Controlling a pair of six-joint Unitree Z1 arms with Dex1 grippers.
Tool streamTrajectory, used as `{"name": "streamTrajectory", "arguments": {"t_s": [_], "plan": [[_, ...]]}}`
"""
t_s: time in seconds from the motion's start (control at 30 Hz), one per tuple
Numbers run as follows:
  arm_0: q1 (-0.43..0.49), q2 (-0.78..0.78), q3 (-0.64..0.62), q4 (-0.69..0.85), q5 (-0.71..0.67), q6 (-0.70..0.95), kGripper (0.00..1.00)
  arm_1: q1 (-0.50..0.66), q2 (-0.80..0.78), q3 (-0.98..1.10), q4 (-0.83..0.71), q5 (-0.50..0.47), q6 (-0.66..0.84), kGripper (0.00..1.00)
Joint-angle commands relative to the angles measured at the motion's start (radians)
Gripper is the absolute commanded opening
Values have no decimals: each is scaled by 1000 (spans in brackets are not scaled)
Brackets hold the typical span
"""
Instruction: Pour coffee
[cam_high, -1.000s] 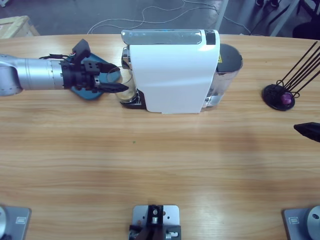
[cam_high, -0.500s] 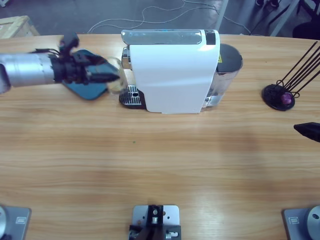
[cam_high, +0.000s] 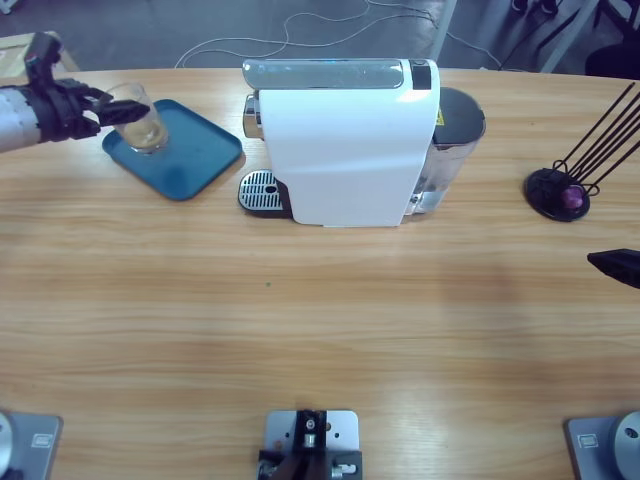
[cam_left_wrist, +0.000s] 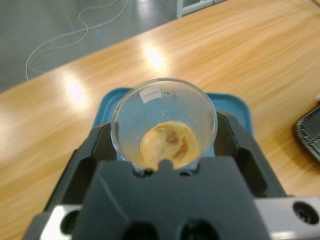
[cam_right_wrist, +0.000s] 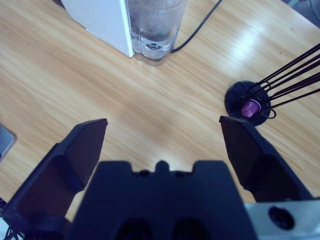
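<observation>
Over the blue tray (cam_high: 190, 160) now, left gripper (cam_high: 105, 113) clamped around tumbler (cam_high: 137, 115), off the drip grate (cam_high: 260, 188).

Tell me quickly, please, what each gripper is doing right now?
Left gripper: shut on the glass tumbler, which holds a little coffee, over the blue tray.
Right gripper: open, holding nothing.

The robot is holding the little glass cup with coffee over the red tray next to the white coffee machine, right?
Not quite: the tray is blue, not red. The high view shows the left gripper holding the small clear glass tumbler, with pale brown coffee in it, over the blue rectangular tray beside the white coffee machine.
</observation>
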Motion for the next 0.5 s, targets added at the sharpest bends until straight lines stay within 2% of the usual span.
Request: {"name": "streamTrajectory", "arguments": {"t_s": [0.03, 0.33, 0.37, 0.4, 0.47, 0.5], "plan": [[10, 128, -15, -16, 8, -10, 0, 7, -22, 32, -8, -16, -13, 1000], [7, 173, -50, -8, 12, -13, 17, 7, -24, 32, -8, -16, -13, 1000], [6, 174, -56, -5, 27, -19, 430, 7, -25, 32, -8, -16, -13, 1000], [-1, 175, -59, -5, 63, -39, 746, 7, -26, 32, -8, -16, -13, 1000], [-8, 174, -48, -18, 48, -44, 961, 7, -28, 32, -7, -16, -13, 996], [-11, 172, -44, -18, 42, -41, 982, 7, -31, 32, -5, -17, -13, 998]]}}
